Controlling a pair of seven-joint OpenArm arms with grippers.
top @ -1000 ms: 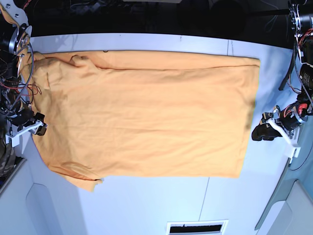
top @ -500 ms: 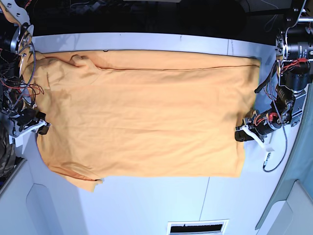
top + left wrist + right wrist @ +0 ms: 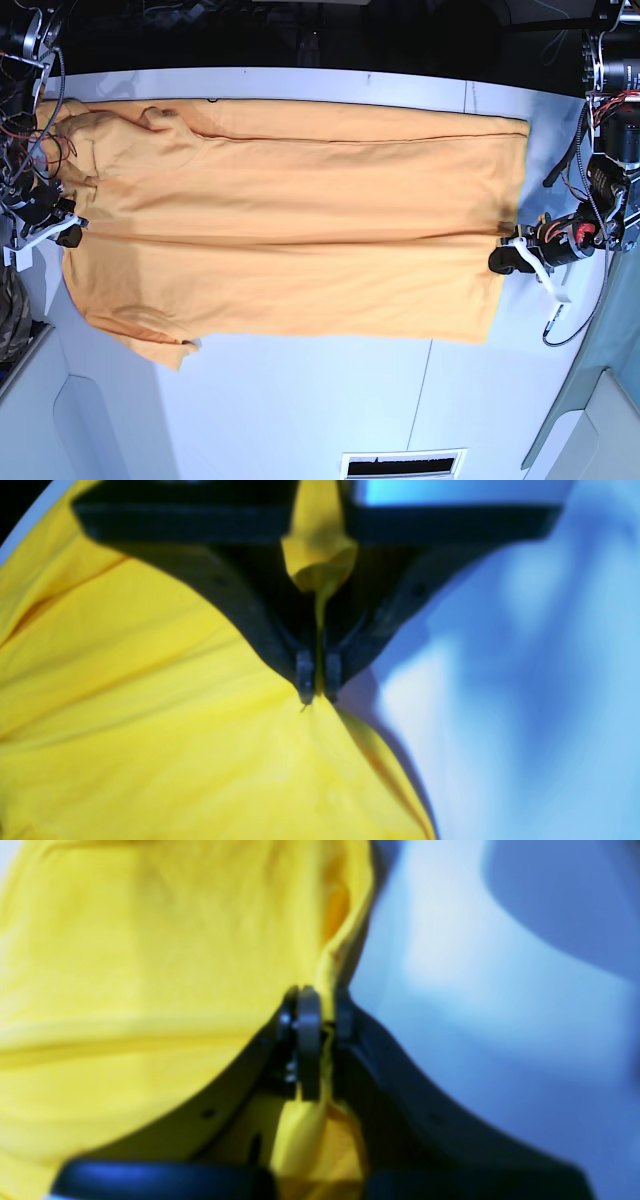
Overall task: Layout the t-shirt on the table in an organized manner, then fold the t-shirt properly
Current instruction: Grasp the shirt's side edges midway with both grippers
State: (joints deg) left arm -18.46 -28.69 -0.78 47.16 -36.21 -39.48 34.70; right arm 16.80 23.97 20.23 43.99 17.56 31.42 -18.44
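surface: white table (image 3: 300,400), t-shirt (image 3: 290,230) spread flat on it.
left gripper (image 3: 318,687): i see it clamped on the shirt's edge.
right gripper (image 3: 320,1012): pinching the opposite edge.
handling: soft, light, saggy; i'd grip edges, keep taut.

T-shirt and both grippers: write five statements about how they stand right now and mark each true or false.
1. The left gripper is shut on the t-shirt. True.
2. The right gripper hangs open above the cloth. False: it is shut on the shirt's edge, with fabric pinched between its fingers.
3. The t-shirt lies spread across the table. True.
4. The t-shirt is already folded into a small square. False: it is still laid out at full length, one sleeve showing at the lower corner in the base view.
5. Both grippers grip the same end of the shirt. False: they hold opposite ends.
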